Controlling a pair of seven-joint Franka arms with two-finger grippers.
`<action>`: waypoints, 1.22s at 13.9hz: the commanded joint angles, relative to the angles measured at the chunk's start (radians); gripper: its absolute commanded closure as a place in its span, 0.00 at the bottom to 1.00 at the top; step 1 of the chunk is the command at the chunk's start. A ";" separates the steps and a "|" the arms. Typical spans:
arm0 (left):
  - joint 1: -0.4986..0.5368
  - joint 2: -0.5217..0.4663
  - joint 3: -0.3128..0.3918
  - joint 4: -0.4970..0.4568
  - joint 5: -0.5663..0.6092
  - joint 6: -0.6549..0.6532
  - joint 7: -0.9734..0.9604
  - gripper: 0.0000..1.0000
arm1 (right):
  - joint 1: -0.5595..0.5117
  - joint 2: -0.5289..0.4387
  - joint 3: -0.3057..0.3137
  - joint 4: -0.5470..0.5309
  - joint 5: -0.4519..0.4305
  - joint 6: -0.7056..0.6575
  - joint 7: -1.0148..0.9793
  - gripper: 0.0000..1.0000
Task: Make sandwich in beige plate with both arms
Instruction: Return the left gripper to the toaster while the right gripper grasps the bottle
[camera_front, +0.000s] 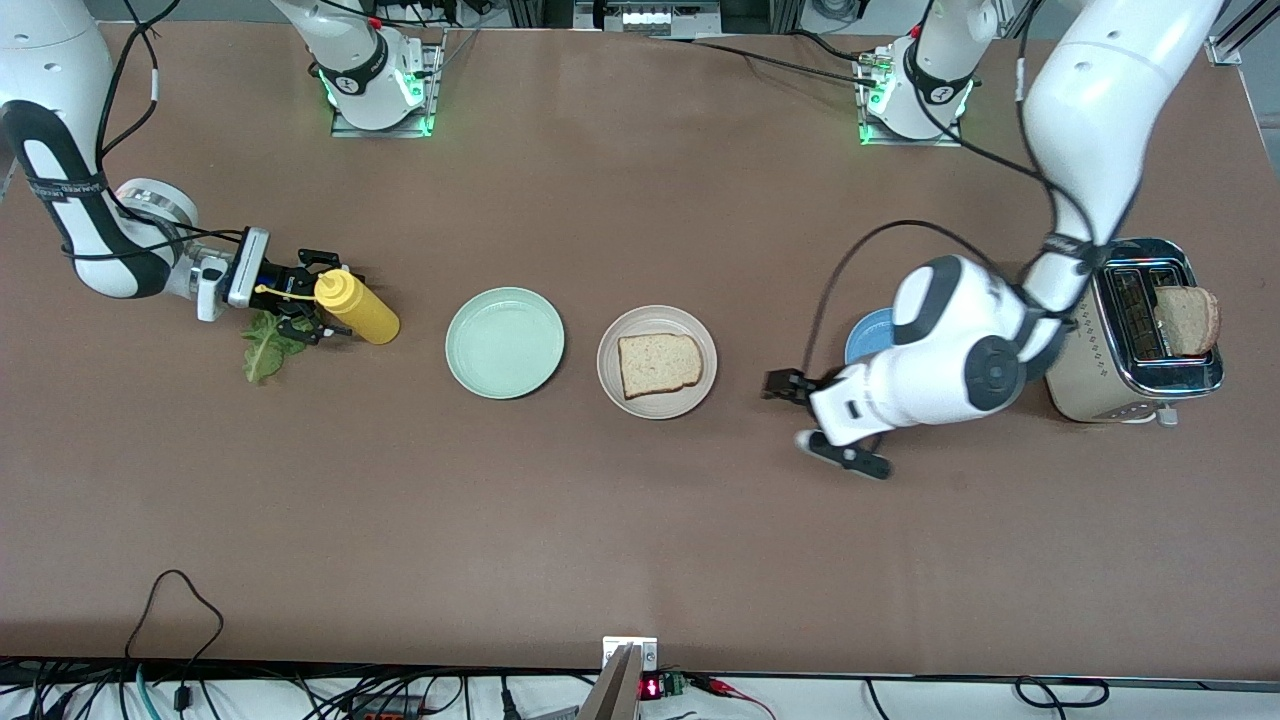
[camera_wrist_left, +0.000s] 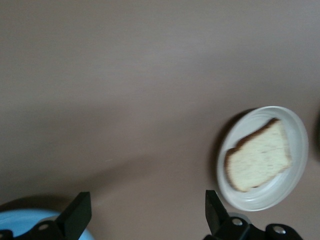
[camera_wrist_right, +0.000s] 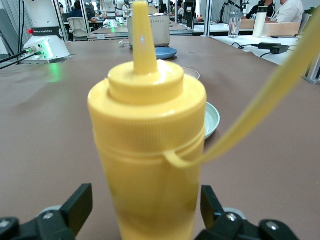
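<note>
On the brown table (camera_front: 640, 520), a bread slice (camera_front: 658, 365) lies in the beige plate (camera_front: 612, 352), well apart from the left gripper's (camera_front: 785, 385) spread fingers, while the right gripper's (camera_front: 320, 292) fingers, spread wide, flank a yellow squeeze bottle (camera_front: 357, 305).

The brown table (camera_front: 640, 520) carries three plates, toaster (camera_front: 1125, 345), lettuce (camera_front: 265, 345), mustard bottle (camera_front: 358, 307).

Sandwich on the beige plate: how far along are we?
Done: one bread slice lies on the beige plate. In hand: nothing is gripped; the left gripper hangs open beside that plate, and the right gripper stands open around the yellow bottle, over the lettuce. Left: lettuce onto the bread, then the second slice, sitting in the toaster.
</note>
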 joint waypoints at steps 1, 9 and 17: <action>0.010 -0.095 0.070 -0.021 0.049 -0.068 -0.081 0.00 | -0.010 0.009 0.030 0.005 0.032 0.012 -0.065 0.38; 0.118 -0.195 0.090 0.243 0.117 -0.358 -0.081 0.00 | -0.004 -0.082 0.073 0.024 0.027 0.055 0.089 1.00; -0.132 -0.434 0.462 0.138 0.030 -0.465 -0.020 0.00 | 0.129 -0.415 0.174 0.026 -0.154 0.225 0.778 1.00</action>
